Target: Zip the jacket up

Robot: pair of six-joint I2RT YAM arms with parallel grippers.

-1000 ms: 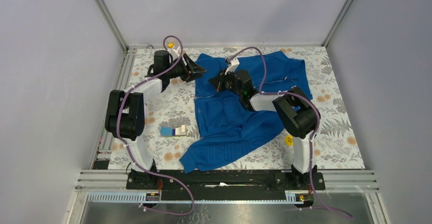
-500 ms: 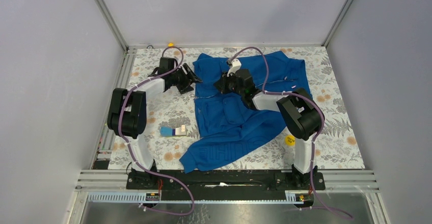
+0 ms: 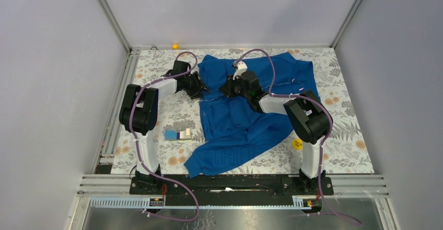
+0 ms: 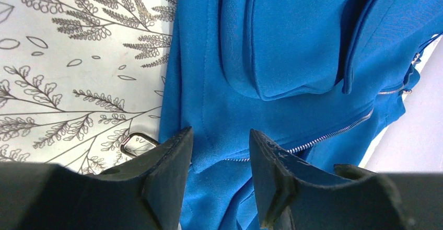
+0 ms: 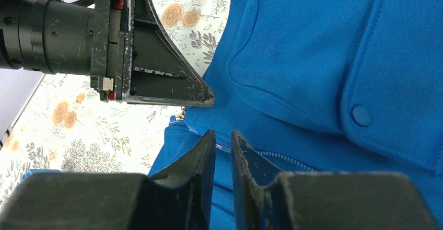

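- Two claws are meeting in the upper middle of the top view. The left claw (image 3: 201, 88) is reaching in from the left and the right claw (image 3: 226, 89) from the right, and they are sitting close together.
- The jacket (image 3: 245, 110) is lying spread on the floral mat (image 3: 172, 112), filling the centre and upper right of that view. One sleeve (image 3: 224, 154) is trailing toward the lower middle.
- The left claw is sitting at the jacket's left edge. In the left wrist view its fingers (image 4: 167, 177) are standing well apart, and the blue hem is lying loose in the gap between them, with bare mat showing to the left.
- The zipper (image 4: 334, 133) is running from that gap toward the right of the frame as a thin silvery line beneath a folded flap.
- In the right wrist view the right claw (image 5: 223, 135) is hovering low over the jacket with only a narrow slit between its fingers, which are not clamping anything visible.
- The zipper's teeth (image 5: 271, 157) are passing just behind the tips and off to the lower right.
- One finger (image 5: 167, 78) of the left claw is pointing in from the upper left of that frame, its tip just above the right claw's tips. Whether it is touching the fabric I cannot tell.
- A snap (image 5: 361, 115) on a pocket flap is showing to the right.
- A small blue-and-white block (image 3: 177, 134) is lying on the mat left of the jacket, apart from both claws.
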